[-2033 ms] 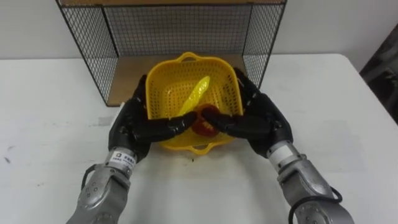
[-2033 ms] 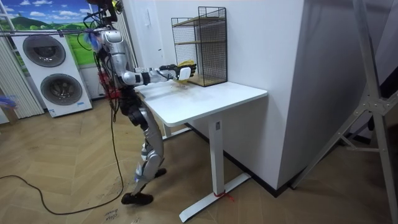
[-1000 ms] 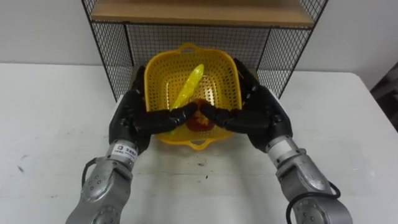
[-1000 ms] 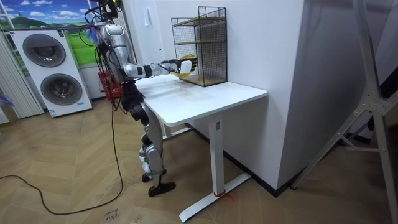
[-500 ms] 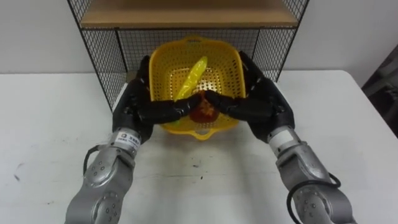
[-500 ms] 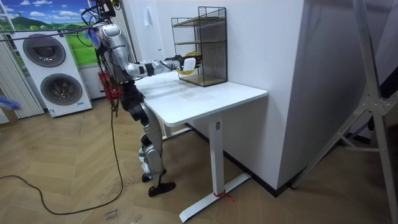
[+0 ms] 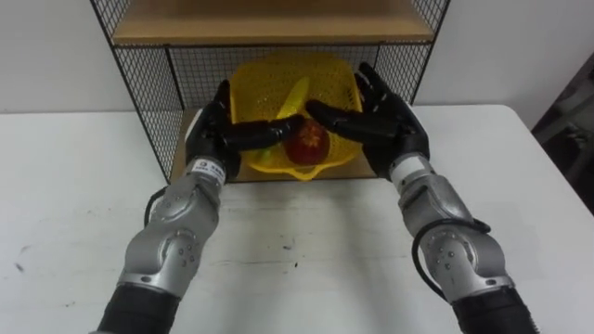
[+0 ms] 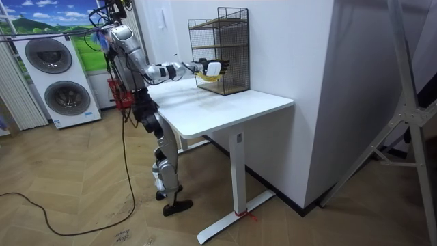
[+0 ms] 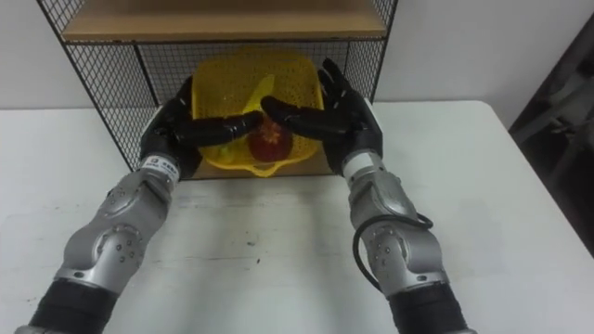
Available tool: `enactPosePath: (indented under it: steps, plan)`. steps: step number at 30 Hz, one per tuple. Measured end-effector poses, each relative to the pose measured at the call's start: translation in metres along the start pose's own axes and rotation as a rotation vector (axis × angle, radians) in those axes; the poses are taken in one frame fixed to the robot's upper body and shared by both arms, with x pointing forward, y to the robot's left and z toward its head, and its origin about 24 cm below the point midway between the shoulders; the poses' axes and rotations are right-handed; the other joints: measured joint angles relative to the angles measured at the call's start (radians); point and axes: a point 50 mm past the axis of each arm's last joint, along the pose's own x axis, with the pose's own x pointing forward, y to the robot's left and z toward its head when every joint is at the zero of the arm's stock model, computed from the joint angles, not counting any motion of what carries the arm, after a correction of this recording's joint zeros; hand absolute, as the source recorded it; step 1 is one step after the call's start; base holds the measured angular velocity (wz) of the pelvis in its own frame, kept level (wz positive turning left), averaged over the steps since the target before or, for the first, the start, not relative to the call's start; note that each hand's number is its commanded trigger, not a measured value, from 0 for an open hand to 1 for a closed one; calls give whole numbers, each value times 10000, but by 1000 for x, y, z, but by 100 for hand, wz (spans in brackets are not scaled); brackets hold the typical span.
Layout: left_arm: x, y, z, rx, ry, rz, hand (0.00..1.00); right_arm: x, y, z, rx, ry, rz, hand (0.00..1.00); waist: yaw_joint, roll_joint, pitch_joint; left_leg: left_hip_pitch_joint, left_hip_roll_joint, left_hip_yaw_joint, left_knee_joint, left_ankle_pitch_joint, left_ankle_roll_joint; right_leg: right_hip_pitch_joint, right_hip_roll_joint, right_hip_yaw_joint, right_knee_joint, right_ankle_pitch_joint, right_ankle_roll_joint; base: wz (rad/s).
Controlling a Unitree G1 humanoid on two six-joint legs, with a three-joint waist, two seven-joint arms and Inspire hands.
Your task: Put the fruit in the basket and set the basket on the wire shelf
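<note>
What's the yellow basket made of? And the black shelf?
The basket looks like plastic: bright yellow, slightly shiny, with rows of small holes. The shelf seems to be thin black metal wire crossed into a grid. Its board looks like wood, brown and matte, though it may be laminate.

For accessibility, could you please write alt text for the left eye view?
The left hand and right hand grip a yellow basket holding a banana and a red fruit, at the lower opening of the wire shelf on a white table.
</note>
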Motion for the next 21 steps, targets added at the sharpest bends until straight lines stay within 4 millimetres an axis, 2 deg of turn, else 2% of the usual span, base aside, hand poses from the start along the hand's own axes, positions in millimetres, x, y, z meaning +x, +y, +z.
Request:
enactPosePath:
  steps: [7,11,14,15,21]
  plan:
    - [3,9,-13,-27,1084,735,0,12,-1,-4,166,779,-619,0,-47,22,12,115,-11,-53,-13,2,-5,119,-2,3,5,-1,0,1]
    - [6,8,-12,32,1171,898,0,12,1,-7,204,935,-706,0,-35,26,13,134,-11,-52,-13,1,-5,132,-2,25,8,-1,0,0]
    - [7,11,-12,12,1332,1066,0,18,2,-13,477,1297,-833,0,-43,68,38,206,-10,-26,-8,10,-9,195,-2,46,16,0,0,0]
    - [8,14,-14,-21,1469,1254,0,21,1,-16,639,1524,-971,0,-45,121,73,300,-11,-20,-14,8,-8,280,-3,65,16,-1,0,0]
    - [10,23,-20,-138,1920,1677,0,23,-7,-32,1733,2332,-1503,0,-45,193,68,319,-15,-39,-15,6,-10,304,-3,67,33,-3,-1,0]
